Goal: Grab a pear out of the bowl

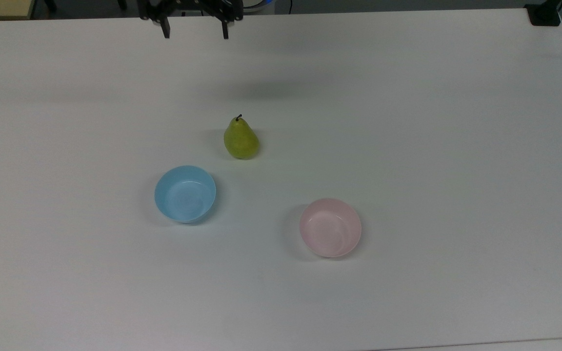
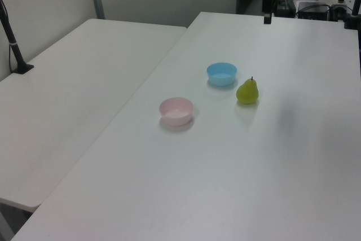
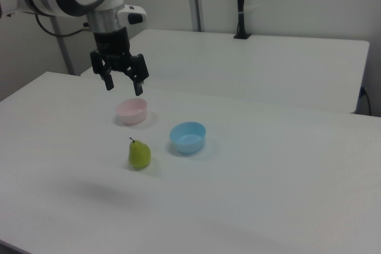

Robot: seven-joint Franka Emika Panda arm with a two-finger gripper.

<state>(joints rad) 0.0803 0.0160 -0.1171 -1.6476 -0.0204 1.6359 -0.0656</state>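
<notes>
Pear [image 1: 241, 140] upright on the white desk [image 1: 456, 146], stem pointing up, is what we see first: it stands on the bare surface, outside both bowls, roughly midway between the desk's side edges and somewhat toward the far edge in the top view. In the right view the pear [image 3: 139, 154] stands nearer the camera than both bowls, and in the left view the pear [image 2: 247, 91] sits just beside the light blue bowl, apart from it.

We see the pale pink bowl [image 1: 330, 227] empty, well apart from the pear, toward the near edge of the desk in the top view and to the top view's right of the fruit. The light blue bowl [image 1: 185, 193] is also empty, nearer the pear, on the top view's left of the pink bowl. The two bowls do not touch.

We find the jaws of the gripper [image 3: 124, 85] spread wide and holding nothing; the gripper hangs high above the desk, well clear of the pear. In the top view the gripper [image 1: 194, 34] shows over the far edge of the desk, and in the left view a dark fingertip [image 2: 267, 18] shows against a different edge
</notes>
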